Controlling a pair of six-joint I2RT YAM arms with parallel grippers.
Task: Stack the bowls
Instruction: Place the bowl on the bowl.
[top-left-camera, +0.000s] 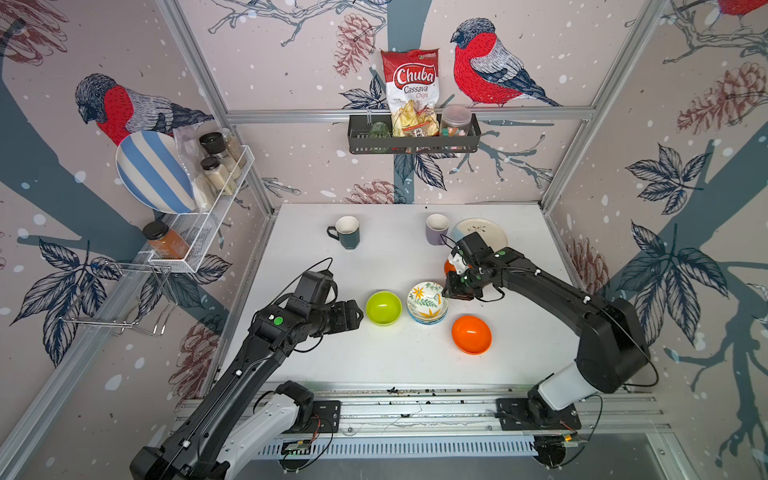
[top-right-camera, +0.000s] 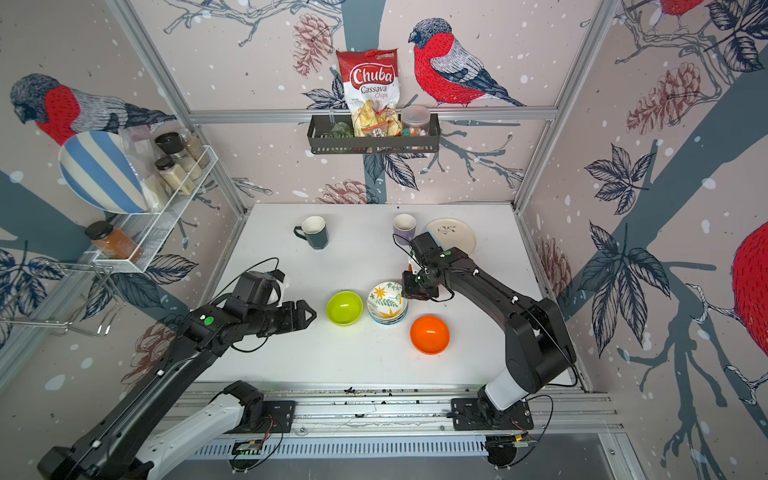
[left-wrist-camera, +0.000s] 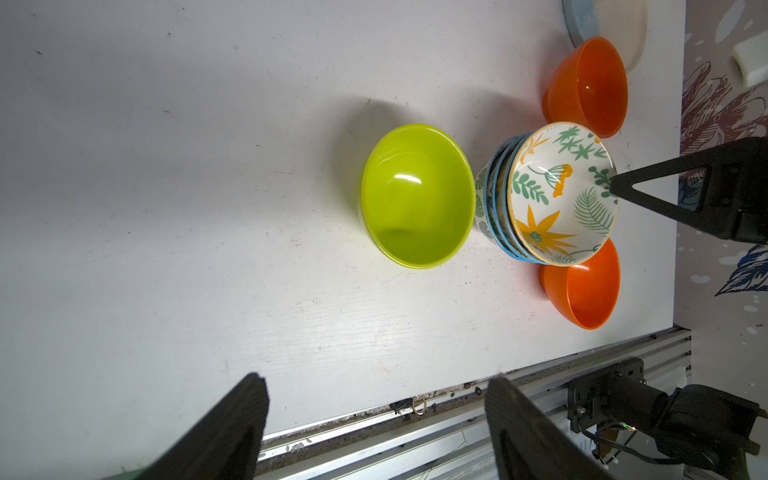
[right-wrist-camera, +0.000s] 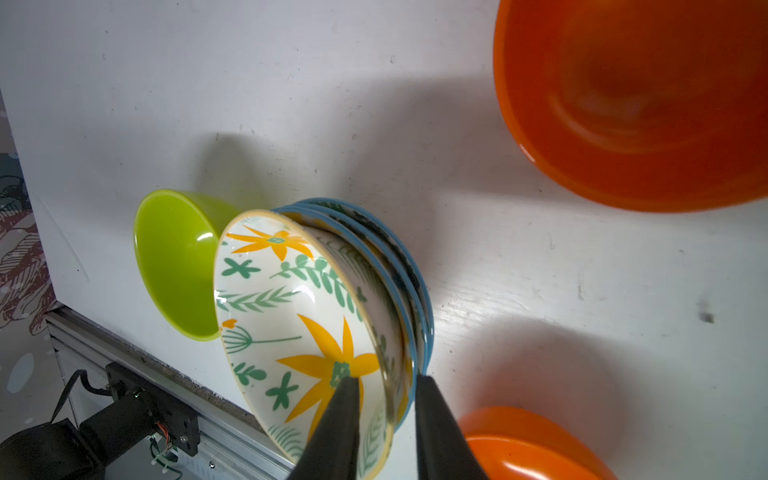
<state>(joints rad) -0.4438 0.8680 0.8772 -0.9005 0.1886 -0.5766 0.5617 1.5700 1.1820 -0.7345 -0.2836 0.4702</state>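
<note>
The right pincer (right-wrist-camera: 384, 380) sits slack astride the top rim of the bowl stack (top-left-camera: 428, 305) in the middle of the table (top-left-camera: 374, 365), seemingly seating it; the left pincer (left-wrist-camera: 376, 378), spread empty, faces the lime bowl (top-left-camera: 383, 307) at the stack's nine o'clock.

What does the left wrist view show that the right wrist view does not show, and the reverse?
Only the left wrist view: the left claw, wide open and empty, and the plate's edge.
Only the right wrist view: both fingers of the right claw astride the top bowl's rim, one inside, one outside; whether they pinch it is unclear.
Both: the lime-green bowl, the stack of patterned bowls, the two orange bowls, the white table.
</note>
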